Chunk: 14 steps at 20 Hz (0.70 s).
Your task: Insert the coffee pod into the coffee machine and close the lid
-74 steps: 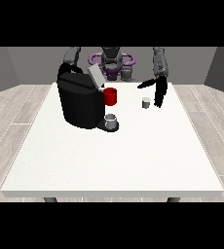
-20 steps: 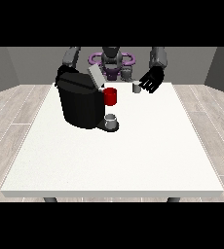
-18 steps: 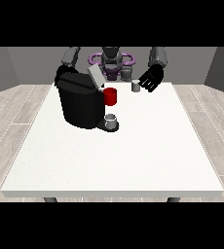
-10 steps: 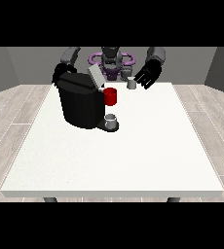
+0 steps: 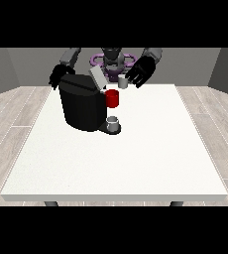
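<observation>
The black coffee machine stands on the white table left of centre, with its grey lid tilted up and open. It has a red part on its front, and a small grey cup sits on its base. The small grey coffee pod is up in the air just right of the open lid, held at the fingers of the hand at the view's right. The hand at the view's left is by the machine's upper back corner.
The robot's torso is behind the table's far edge. White tabletop stretches in front of and to the right of the machine.
The hand at the view's right has lifted the pod off the table and carried it leftwards, up to the open lid. The hand at the view's left moved slightly outward beside the machine.
</observation>
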Each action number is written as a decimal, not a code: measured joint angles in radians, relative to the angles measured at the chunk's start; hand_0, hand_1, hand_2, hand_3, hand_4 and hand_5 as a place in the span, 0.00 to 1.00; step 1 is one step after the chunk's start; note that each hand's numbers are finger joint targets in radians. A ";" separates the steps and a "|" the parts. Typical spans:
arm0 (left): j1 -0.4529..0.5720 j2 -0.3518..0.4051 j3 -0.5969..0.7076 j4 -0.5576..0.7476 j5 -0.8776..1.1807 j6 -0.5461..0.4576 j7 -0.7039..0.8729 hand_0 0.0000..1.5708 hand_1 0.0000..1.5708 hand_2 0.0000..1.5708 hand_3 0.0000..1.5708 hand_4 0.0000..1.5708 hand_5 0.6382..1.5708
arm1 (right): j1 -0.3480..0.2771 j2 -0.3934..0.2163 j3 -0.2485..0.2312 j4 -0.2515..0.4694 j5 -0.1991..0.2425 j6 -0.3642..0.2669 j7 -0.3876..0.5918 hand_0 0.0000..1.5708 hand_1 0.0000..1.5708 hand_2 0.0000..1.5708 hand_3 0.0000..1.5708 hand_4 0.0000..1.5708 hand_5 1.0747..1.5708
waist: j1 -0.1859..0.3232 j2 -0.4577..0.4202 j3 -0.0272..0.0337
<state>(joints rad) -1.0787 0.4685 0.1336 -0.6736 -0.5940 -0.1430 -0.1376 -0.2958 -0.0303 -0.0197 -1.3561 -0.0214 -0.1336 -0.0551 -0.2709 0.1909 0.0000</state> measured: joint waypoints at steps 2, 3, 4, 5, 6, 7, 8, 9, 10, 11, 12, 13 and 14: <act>-0.031 0.006 0.002 0.003 -0.001 -0.013 0.008 0.82 0.82 0.85 0.80 0.33 1.00 | -0.014 0.000 0.000 0.001 0.008 -0.011 0.005 0.00 0.00 0.00 0.00 0.35 1.00 | -0.006 0.011 0.0001; -0.039 0.009 0.004 0.007 -0.003 -0.012 0.011 0.80 0.80 0.84 0.79 0.32 1.00 | -0.013 0.003 0.006 -0.008 0.013 -0.013 0.007 0.00 0.00 0.00 0.00 0.33 1.00 | -0.014 0.013 0.0002; -0.040 0.005 -0.001 0.004 -0.009 -0.008 0.008 0.82 0.82 0.83 0.78 0.32 1.00 | -0.016 0.004 0.002 -0.007 0.014 -0.019 -0.001 0.00 0.00 0.00 0.00 0.31 1.00 | -0.010 0.018 0.0002; -0.048 0.013 0.002 0.011 -0.013 -0.003 0.008 0.80 0.80 0.83 0.79 0.31 1.00 | -0.024 0.005 0.008 -0.018 0.016 -0.018 0.007 0.00 0.00 0.00 0.00 0.29 1.00 | -0.018 0.030 0.0002; -0.056 0.015 0.003 0.012 -0.013 -0.008 0.007 0.81 0.81 0.83 0.79 0.31 1.00 | -0.035 -0.001 -0.002 -0.015 0.012 -0.019 0.010 0.00 0.00 0.00 0.00 0.31 1.00 | -0.015 0.037 0.0001; -0.064 0.023 0.006 0.016 -0.012 -0.016 0.005 0.81 0.81 0.83 0.79 0.31 1.00 | -0.038 -0.006 -0.005 -0.018 0.012 -0.019 0.014 0.00 0.00 0.00 0.00 0.33 1.00 | -0.018 0.040 0.0001; -0.072 0.024 0.007 0.018 -0.013 -0.017 0.012 0.83 0.83 0.85 0.79 0.31 1.00 | -0.041 -0.009 -0.010 -0.019 0.011 -0.019 0.013 0.00 0.00 0.00 0.00 0.34 1.00 | -0.021 0.043 0.0001; -0.079 0.018 0.006 0.023 -0.017 -0.013 0.021 0.83 0.83 0.85 0.79 0.31 1.00 | -0.045 -0.005 -0.004 -0.024 0.017 -0.027 0.021 0.00 0.00 0.00 0.00 0.33 1.00 | -0.028 0.045 0.0002; -0.072 0.011 0.005 0.024 -0.020 0.000 0.014 0.84 0.84 0.85 0.78 0.31 1.00 | -0.048 -0.009 -0.007 -0.031 0.014 -0.023 0.025 0.00 0.00 0.00 0.00 0.31 1.00 | -0.029 0.049 0.0002; -0.071 0.005 0.002 0.027 -0.022 -0.002 0.017 0.82 0.82 0.84 0.78 0.32 1.00 | -0.051 -0.013 -0.012 -0.032 0.011 -0.023 0.034 0.00 0.00 0.00 0.00 0.31 1.00 | -0.028 0.046 0.0001; -0.072 0.003 0.000 0.028 -0.026 0.000 0.017 0.82 0.82 0.84 0.78 0.32 1.00 | -0.042 -0.005 -0.007 -0.031 0.015 -0.028 0.024 0.00 0.00 0.00 0.00 0.33 1.00 | -0.028 0.050 0.0000; -0.081 0.007 0.001 0.032 -0.027 -0.004 0.021 0.83 0.83 0.84 0.78 0.32 1.00 | -0.046 -0.005 -0.009 -0.032 0.012 -0.026 0.024 0.00 0.00 0.00 0.00 0.33 1.00 | -0.031 0.056 0.0001; -0.082 0.017 0.008 0.040 -0.028 0.001 0.015 0.84 0.84 0.85 0.79 0.32 1.00 | -0.053 -0.011 -0.008 -0.046 0.010 -0.022 0.036 0.00 0.00 0.00 0.00 0.34 1.00 | -0.039 0.065 0.0003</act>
<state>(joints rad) -1.1612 0.4855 0.1416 -0.6336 -0.6216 -0.1421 -0.1222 -0.3485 -0.0411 -0.0282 -1.4023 -0.0110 -0.1561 -0.0195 -0.3099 0.2563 0.0003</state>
